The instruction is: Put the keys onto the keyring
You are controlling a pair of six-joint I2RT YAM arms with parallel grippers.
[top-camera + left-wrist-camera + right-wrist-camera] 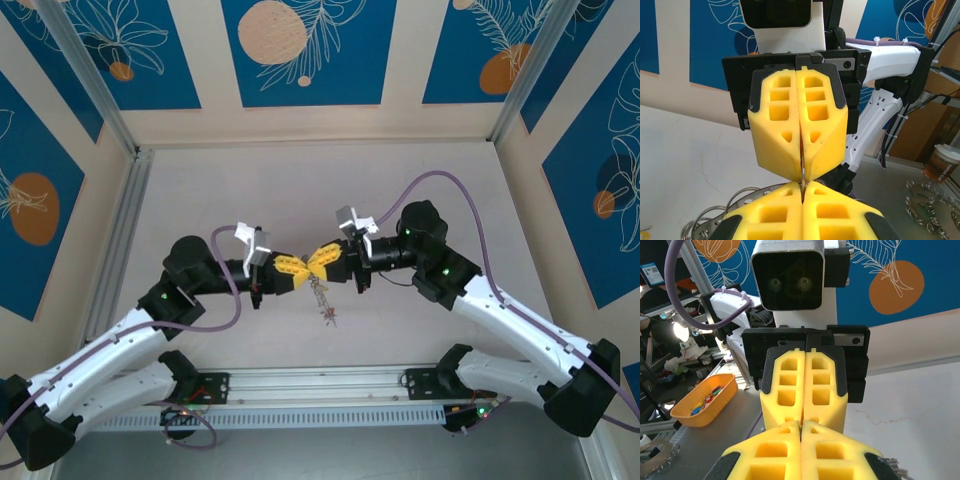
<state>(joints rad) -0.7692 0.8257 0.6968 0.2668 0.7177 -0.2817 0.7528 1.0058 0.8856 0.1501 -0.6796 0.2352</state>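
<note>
Lit brightly and evenly from overhead. Cast only soft, pale shadows on the table (200, 200) beneath the left pincer (298, 268) and right pincer (320, 263). Held the overhead view sharp from edge to edge. In both wrist views, kept the facing yellow fingers (775, 125) crisp, but stretched and slightly softened the near ones at the bottom edge. Blurred the cup (941, 162) far right of the right pincer. Burned out a white spot (677, 331) far left of the left pincer.
</note>
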